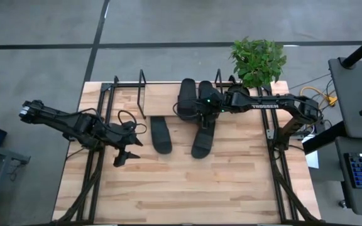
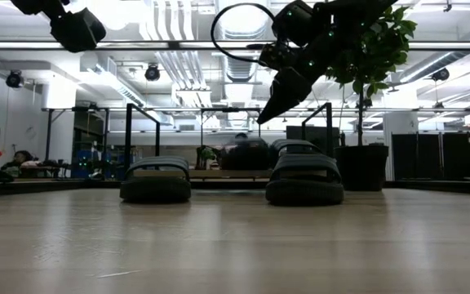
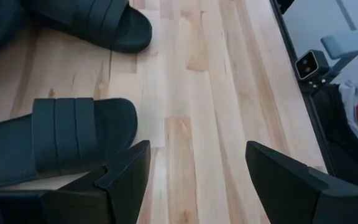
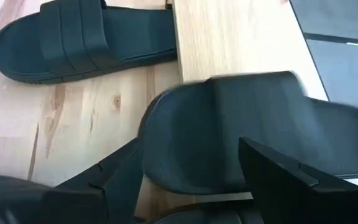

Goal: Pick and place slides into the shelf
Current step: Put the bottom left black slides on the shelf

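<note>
The right gripper [image 1: 201,108], fingers apart, hovers over slides [image 1: 189,97] on the shelf [image 1: 162,100] at upper centre. The left gripper [image 1: 126,157], fingers spread and empty, sits left of centre beside another slide [image 1: 161,134].

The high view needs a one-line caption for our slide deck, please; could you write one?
Right gripper over slides at the shelf; left gripper open beside two slides on the table.
</note>
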You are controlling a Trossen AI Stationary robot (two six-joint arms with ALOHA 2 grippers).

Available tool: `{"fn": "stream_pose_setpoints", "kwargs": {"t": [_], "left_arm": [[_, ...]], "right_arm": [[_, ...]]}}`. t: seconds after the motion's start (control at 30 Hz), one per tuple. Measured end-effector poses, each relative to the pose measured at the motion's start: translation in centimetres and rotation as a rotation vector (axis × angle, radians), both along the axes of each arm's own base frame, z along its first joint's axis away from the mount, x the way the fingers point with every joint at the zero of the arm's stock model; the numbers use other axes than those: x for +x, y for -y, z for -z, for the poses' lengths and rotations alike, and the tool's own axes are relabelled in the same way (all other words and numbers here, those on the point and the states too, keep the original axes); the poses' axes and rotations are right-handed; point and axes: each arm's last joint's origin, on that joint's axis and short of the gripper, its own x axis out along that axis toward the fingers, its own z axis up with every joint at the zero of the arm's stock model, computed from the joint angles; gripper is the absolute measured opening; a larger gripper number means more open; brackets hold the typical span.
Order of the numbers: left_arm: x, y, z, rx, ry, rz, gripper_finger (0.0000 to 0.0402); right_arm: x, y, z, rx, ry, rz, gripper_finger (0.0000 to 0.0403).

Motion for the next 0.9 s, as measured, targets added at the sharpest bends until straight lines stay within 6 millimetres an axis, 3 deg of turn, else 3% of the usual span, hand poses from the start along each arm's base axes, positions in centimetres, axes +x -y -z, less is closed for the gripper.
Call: {"fn": "stream_pose_setpoints", "kwargs": {"t": [0.37,0.5,0.63,0.9], "left_arm": [[0.0,0.0,0.0,-0.020,-0.005,-0.012,0.0249],[0.0,0.0,0.0,-0.021,-0.007,-0.012,0.0249],[0.0,0.0,0.0,-0.021,-0.008,-0.012,0.0249],[0.0,0.0,0.0,-0.022,-0.011,-0.012,0.0249]], "right_arm": [[0.6,-1.1,-0.9,-0.027,0.014,-0.056,0.0245],[1.2,-2.6,-1.0,-0.199,-0.007,-0.092,0.0237],[2.2,-3.5,0.0,-0.409,-0.075,-0.058,0.0231],[4.0,-3.4,2.1,-0.518,-0.176,-0.034,0.0230]]}}
